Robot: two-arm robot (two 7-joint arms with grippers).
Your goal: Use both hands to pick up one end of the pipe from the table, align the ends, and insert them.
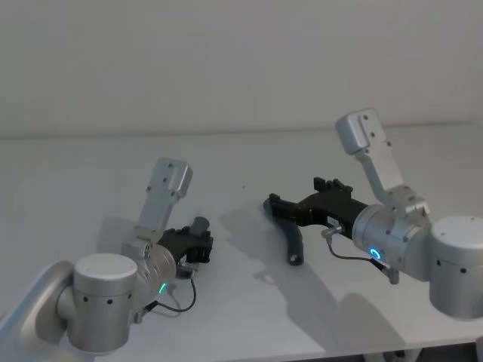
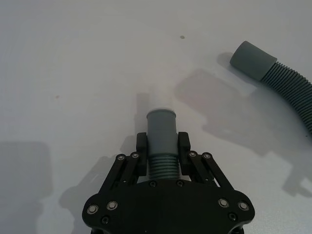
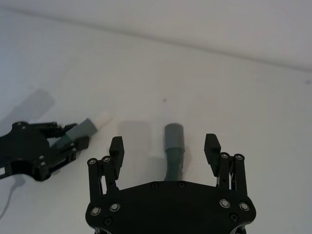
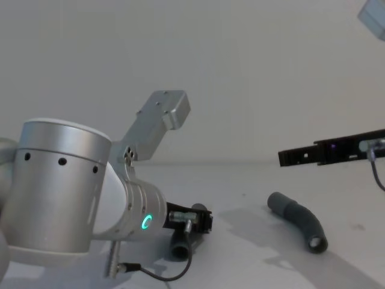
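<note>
My left gripper (image 2: 162, 144) is shut on one pipe piece (image 2: 161, 130), low over the table (image 1: 83, 173). Its jaws clamp on the rear of the smooth grey cuff, which ends in a white tip (image 3: 101, 118). In the head view this gripper (image 1: 198, 243) is at the left. The other pipe piece (image 1: 294, 243), curved and ribbed with an open socket cuff (image 3: 174, 138), lies free on the table. My right gripper (image 3: 164, 143) is open and hovers above it, one finger on each side of the cuff. The chest view shows that gripper (image 4: 287, 158) well above the lying piece (image 4: 299, 221).
The white-grey table runs back to a plain wall. The lying pipe piece (image 2: 280, 78) is a short way to the right of the held one. Thin cables hang under both wrists.
</note>
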